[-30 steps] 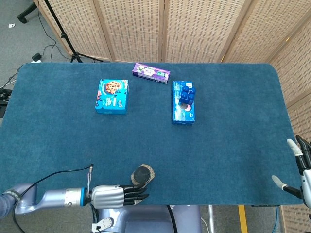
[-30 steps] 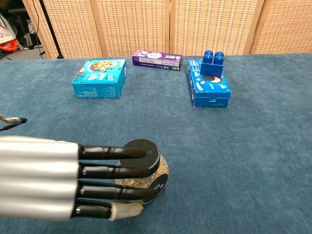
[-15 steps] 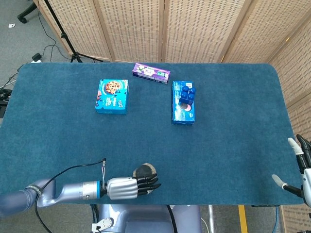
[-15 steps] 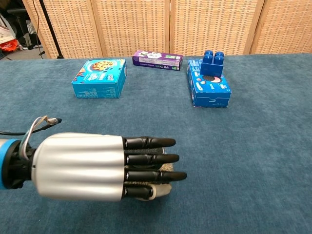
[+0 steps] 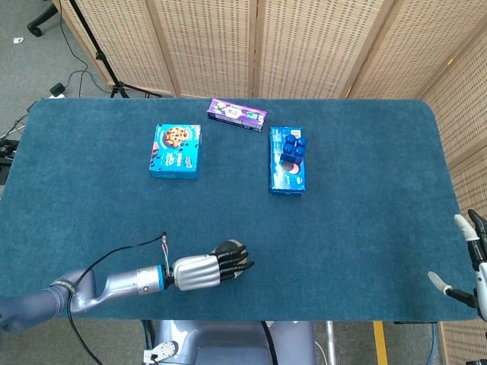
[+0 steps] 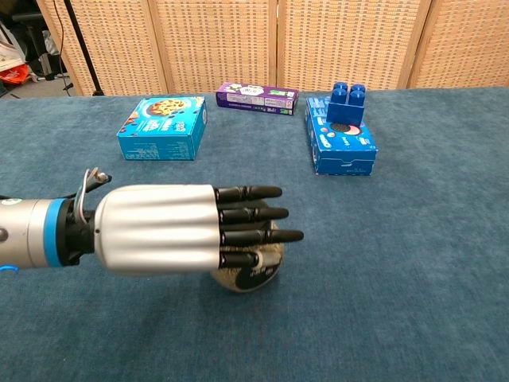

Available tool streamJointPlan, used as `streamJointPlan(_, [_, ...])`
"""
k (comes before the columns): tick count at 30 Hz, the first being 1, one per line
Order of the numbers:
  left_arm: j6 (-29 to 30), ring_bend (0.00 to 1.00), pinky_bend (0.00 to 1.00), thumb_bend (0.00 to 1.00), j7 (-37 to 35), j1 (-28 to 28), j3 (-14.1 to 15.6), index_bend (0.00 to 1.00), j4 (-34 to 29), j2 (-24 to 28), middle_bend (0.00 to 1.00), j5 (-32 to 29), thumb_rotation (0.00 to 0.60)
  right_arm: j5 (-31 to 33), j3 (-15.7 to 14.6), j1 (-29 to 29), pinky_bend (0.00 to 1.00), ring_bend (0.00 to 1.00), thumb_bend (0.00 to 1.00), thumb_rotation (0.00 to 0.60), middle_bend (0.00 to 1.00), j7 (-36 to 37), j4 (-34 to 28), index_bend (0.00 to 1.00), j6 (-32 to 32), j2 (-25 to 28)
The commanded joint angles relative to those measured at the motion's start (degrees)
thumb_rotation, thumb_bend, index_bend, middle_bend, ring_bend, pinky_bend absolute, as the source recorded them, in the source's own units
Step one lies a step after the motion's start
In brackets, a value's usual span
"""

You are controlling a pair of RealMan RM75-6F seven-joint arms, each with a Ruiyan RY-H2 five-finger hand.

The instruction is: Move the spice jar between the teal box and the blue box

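Note:
The spice jar, with a black lid and speckled contents, sits near the table's front edge, mostly covered by my left hand. The fingers reach straight over its top and it looks tilted in the grip. The teal cookie box lies towards the back, just left of centre. The blue box lies towards the back, just right of centre, and the gap between them is bare cloth. My right hand hangs at the table's right edge with fingers apart, holding nothing.
A purple box lies at the back behind the gap between the two boxes. A blue toy brick stands on the blue box. A thin cable trails along my left forearm.
My left hand carried the jar away from the front edge, towards the boxes. The right hand has barely moved.

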Motion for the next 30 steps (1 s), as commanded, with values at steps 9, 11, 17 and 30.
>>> streamJointPlan(9, [-1.86,0.0,0.0,0.33,-0.13,-3.02,-1.7,0.17,5.27,-2.17,0.0,-5.84,0.6,1.25,0.35,0.28,0.0,0.0,0.0,0.6,0.0,0.54,0.18,0.0,-0.95,0.13])
streamJointPlan(11, [-2.35,0.0,0.0,0.33,-0.39,-3.67,-1.81,0.17,6.61,-2.73,0.0,-6.85,0.6,1.75,0.56,0.37,0.0,0.0,0.0,0.6,0.0,0.72,0.23,0.0,-1.2,0.17])
streamJointPlan(17, [-2.5,0.0,0.0,0.33,-2.01,-5.05,-1.86,0.17,11.13,-4.14,0.0,-9.6,0.6,2.89,0.95,0.58,0.0,0.0,0.0,0.6,0.0,0.93,0.37,0.0,-1.89,0.26])
streamJointPlan(30, [-2.46,0.0,0.0,0.33,-5.94,-8.67,-2.49,0.17,22.65,-8.2,0.0,-15.36,0.6,5.09,1.64,1.68,0.0,0.0,0.0,0.6,0.0,-0.63,0.3,0.0,-4.46,-0.14])
